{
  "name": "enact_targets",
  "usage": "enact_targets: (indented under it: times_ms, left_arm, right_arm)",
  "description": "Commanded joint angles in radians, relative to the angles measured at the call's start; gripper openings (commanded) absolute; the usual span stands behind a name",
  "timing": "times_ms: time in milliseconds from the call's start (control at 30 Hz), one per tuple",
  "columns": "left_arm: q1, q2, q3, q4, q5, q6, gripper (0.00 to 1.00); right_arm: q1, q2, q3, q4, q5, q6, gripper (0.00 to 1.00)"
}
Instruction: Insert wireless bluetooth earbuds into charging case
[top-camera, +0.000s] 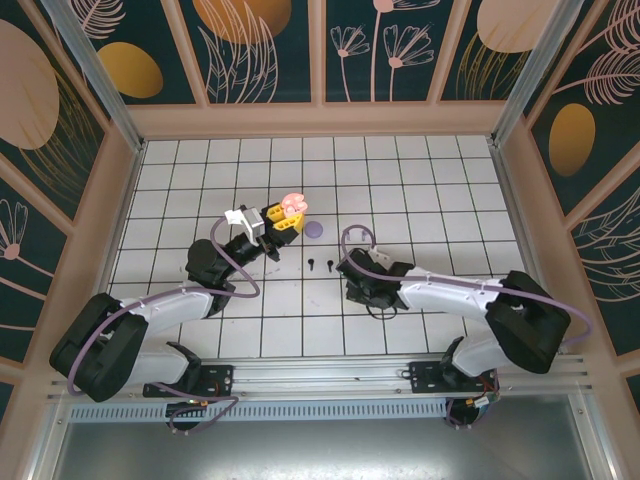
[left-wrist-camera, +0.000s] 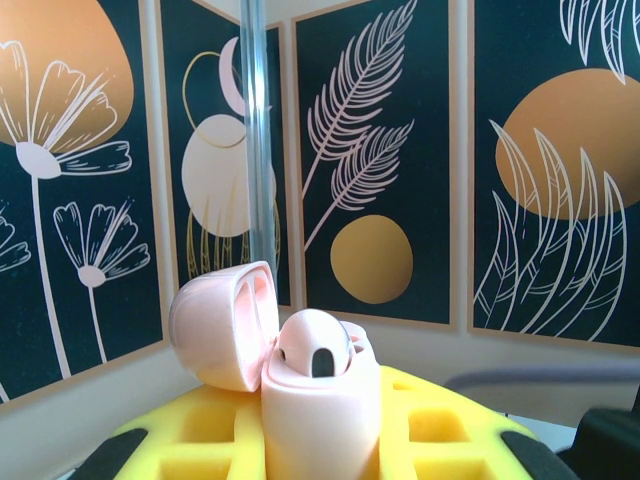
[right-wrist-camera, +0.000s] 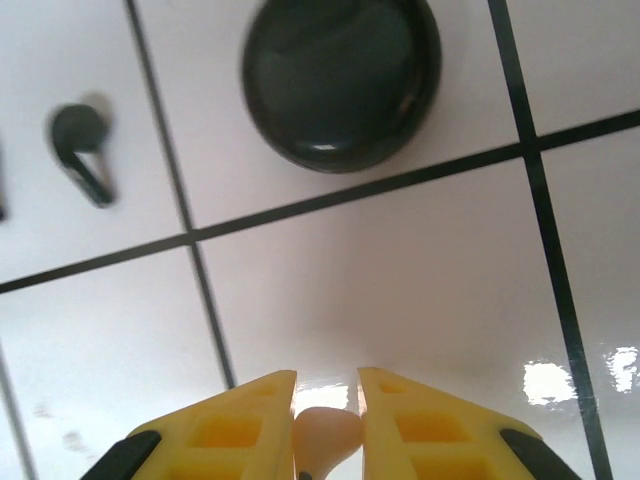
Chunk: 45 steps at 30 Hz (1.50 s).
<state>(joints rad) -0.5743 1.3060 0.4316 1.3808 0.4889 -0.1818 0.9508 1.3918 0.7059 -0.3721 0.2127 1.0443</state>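
Gridded table (top-camera: 420, 190); left gripper (top-camera: 281, 222) holds pink case (left-wrist-camera: 320, 400); right gripper (right-wrist-camera: 327, 388) pinches earbud (right-wrist-camera: 325, 436).

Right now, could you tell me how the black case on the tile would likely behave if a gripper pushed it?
The black case looks like a rigid, glossy shell, so it would probably slide rather than deform. Its rounded, low form suggests it might spin or skid on the shiny tiled table, and its smooth sides could slip from a pinch.

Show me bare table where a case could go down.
Free: the far tile rows along the back wall, and the tiles beyond the right arm. Crowded: the centre, around the lilac case, black earbuds and held pink case.
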Motion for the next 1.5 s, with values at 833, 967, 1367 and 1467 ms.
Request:
enact_targets:
  times_ms: [833, 967, 1367, 1467]
  left_arm:
    - [0.001, 0.069, 0.176, -0.12, 0.076, 0.086, 0.0]
    - [0.001, 0.11, 0.211, -0.109, 0.082, 0.072, 0.0]
    - [0.001, 0.164, 0.25, -0.086, 0.083, 0.047, 0.0]
    - [0.002, 0.164, 0.252, -0.084, 0.084, 0.045, 0.0]
  right_arm:
    - [-0.128, -0.18, 0.685, 0.021, 0.06, -0.646, 0.21]
    - [-0.127, -0.184, 0.689, 0.082, 0.005, -0.709, 0.21]
    - [-0.109, -0.176, 0.627, 0.195, -0.079, -0.731, 0.21]
    - [-0.1, -0.163, 0.615, 0.212, -0.084, -0.725, 0.21]
